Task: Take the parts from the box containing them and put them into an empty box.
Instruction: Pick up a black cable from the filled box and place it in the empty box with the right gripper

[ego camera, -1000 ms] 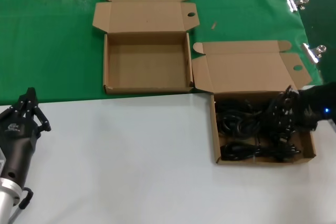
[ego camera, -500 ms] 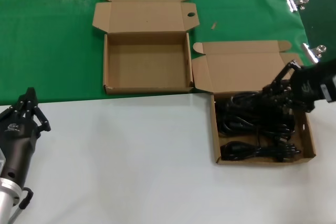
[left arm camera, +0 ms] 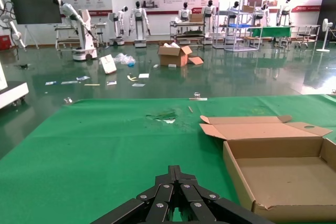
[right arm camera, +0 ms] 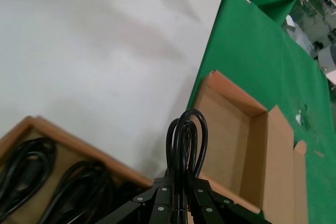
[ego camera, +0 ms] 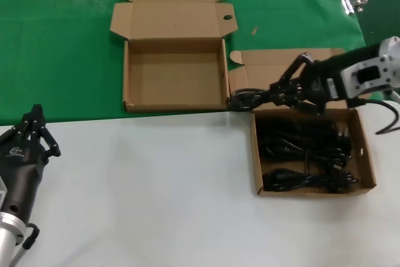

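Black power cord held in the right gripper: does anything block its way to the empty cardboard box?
Nothing visible does. The right gripper is shut on the black power cord, held above the full box's raised lid flap. The empty brown cardboard box lies open next to it; only its low side wall lies between.

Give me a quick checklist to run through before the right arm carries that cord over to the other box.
1. Right gripper shut on a power cord: ok.
2. Cord lifted out of the full box: ok; its loop hangs past the box's left edge.
3. Trailing end free of the remaining cords: cannot tell.
4. Empty box open, nothing inside: ok.
5. Left gripper parked at the near left, off the path: ok.
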